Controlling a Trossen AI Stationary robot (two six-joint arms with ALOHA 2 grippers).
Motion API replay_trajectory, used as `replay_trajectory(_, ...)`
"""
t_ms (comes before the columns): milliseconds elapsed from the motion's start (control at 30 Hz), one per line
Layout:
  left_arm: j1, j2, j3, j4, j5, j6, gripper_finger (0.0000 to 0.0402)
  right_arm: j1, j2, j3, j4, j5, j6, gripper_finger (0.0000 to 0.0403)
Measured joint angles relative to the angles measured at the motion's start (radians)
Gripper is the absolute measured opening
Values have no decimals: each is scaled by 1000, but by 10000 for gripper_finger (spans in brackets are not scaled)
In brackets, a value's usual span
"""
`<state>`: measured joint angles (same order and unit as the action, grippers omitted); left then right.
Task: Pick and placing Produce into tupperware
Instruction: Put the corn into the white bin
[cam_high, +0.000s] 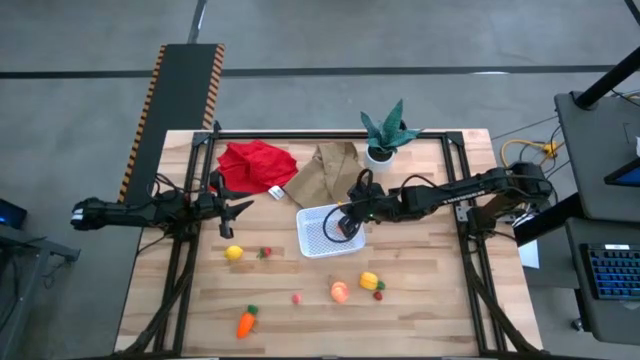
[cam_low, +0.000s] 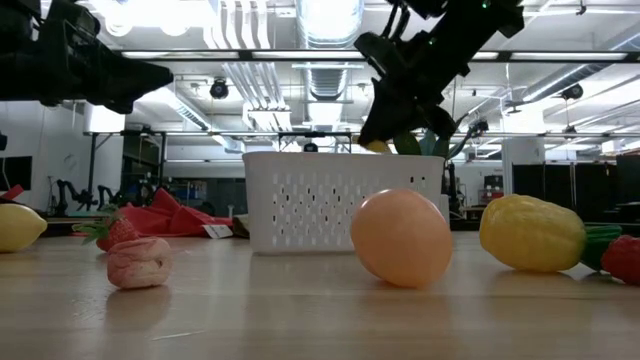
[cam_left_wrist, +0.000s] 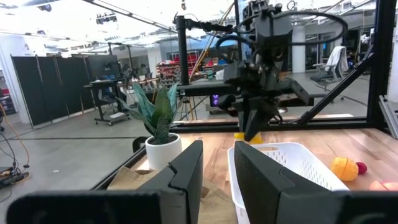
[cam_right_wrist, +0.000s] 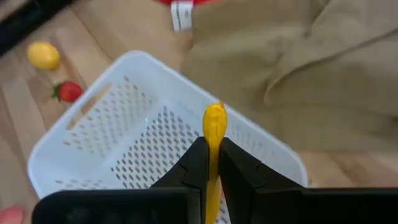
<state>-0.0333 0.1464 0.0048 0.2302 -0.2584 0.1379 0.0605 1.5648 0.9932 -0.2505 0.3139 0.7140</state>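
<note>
1. Peach-orange fruit (cam_low: 402, 238) lies nearest the low camera, on the table (cam_high: 420, 320) in front of the tupperware (cam_high: 322, 232), so it is not yet packed.
2. One tupperware stands mid-table; its perforated floor holds a reddish piece, so I judge that something has been placed already.
3. One right gripper (cam_right_wrist: 211, 163) hovers over the tupperware, fingers pinched narrow on a slim yellow piece (cam_right_wrist: 214, 124), apparently about to release it.
4. One left gripper (cam_high: 240, 207) waits above the table's left side near the red cloth (cam_high: 257, 164), fingers a narrow gap apart and holding nothing.
5. Loose produce on the table: one carrot (cam_high: 246, 321), one yellow pepper (cam_high: 369, 281), one lemon (cam_high: 234, 253).
6. Small red or pink berries: three (cam_high: 266, 253), (cam_high: 297, 297), (cam_high: 381, 285), (cam_high: 378, 295).
7. By my count seven pieces are left, plus the held one.
</note>
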Motion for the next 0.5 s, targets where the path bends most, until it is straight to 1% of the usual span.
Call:
replay_trajectory(267, 0, 4, 0, -1, 0, 0, 80, 0, 73, 0, 2, -10, 33, 27)
replay_trajectory(500, 0, 5, 0, -2, 0, 0, 80, 0, 74, 0, 0, -9, 37, 27)
